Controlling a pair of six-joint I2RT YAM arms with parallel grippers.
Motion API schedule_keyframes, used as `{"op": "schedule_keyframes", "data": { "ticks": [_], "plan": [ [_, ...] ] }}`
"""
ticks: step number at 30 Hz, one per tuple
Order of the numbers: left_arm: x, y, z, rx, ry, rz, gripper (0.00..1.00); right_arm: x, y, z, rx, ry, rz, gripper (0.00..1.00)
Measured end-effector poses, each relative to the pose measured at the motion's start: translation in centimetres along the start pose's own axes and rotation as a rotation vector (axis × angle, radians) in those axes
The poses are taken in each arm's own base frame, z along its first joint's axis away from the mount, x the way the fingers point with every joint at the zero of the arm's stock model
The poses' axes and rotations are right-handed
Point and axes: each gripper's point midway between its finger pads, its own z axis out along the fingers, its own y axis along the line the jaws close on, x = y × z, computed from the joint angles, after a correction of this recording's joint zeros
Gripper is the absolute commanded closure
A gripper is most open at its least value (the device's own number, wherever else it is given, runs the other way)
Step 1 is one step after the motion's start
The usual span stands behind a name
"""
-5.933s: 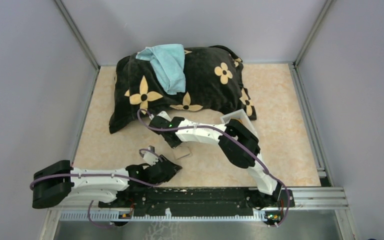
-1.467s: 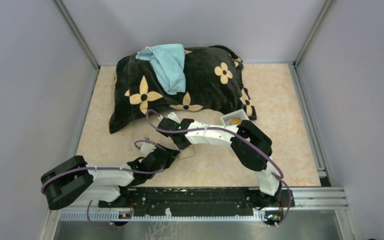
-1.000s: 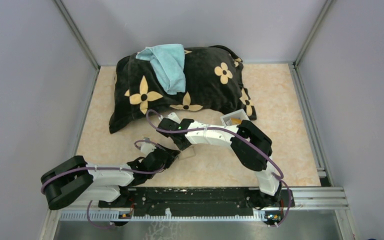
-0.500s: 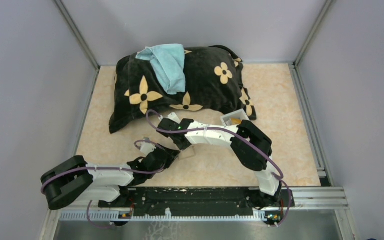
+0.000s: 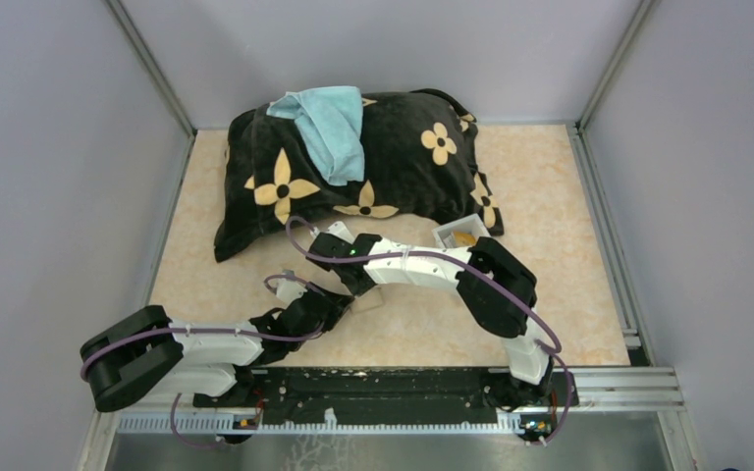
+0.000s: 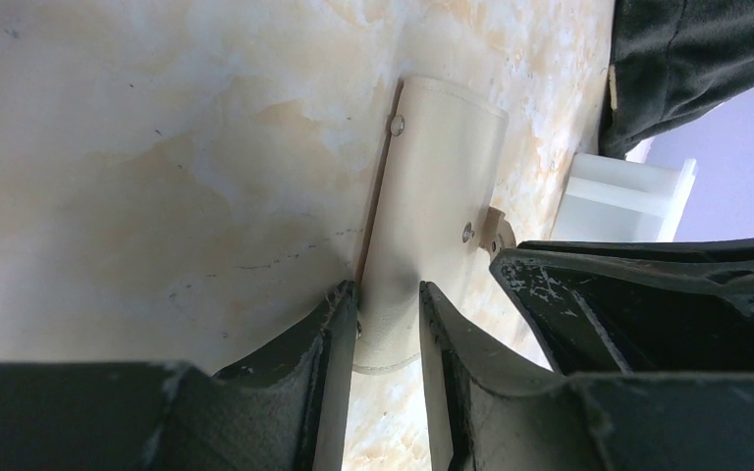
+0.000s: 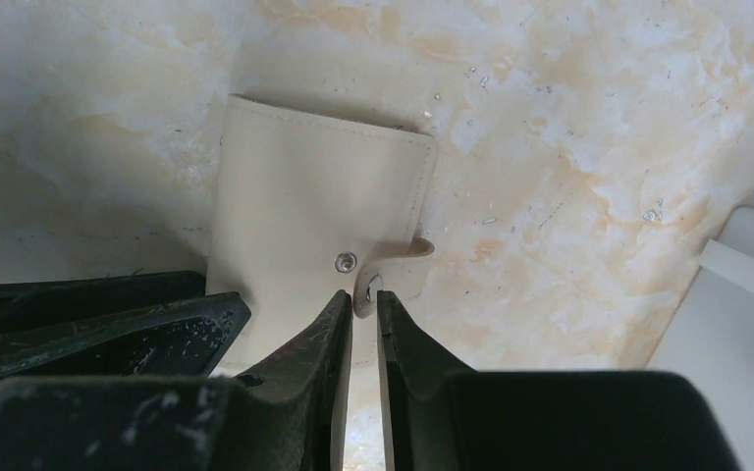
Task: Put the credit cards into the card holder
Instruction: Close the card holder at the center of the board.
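Note:
The tan card holder lies closed on the table between my two grippers. In the left wrist view my left gripper is partly open around the near edge of the card holder. In the right wrist view my right gripper is slightly open around the little snap tab of the card holder, and the tab is lifted off its stud. A gold credit card lies in the white tray behind the right arm. Other cards are hidden.
A black pillow with yellow flowers fills the back of the table, with a teal towel on it. The white tray also shows in the left wrist view and the right wrist view, close to the holder.
Since 5.9 s ago the left arm has reached forward to the holder and the right arm has shifted, uncovering the tray. Over the last 1.5 s only the right arm moves slightly.

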Motion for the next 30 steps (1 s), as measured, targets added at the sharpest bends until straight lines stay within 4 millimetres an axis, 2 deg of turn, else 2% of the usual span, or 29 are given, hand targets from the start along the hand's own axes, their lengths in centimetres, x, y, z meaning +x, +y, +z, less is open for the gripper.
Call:
{"op": "schedule_keyframes", "data": {
  "ticks": [6,30],
  "plan": [
    [0.04,-0.01,-0.01,0.0,0.002,0.0,0.62,-0.56,-0.01,-0.54,-0.007,-0.017,0.008,0.83],
    [0.24,-0.08,0.01,0.003,0.012,-0.002,0.62,-0.53,0.08,-0.58,-0.008,-0.017,0.014,0.81]
  ]
}}
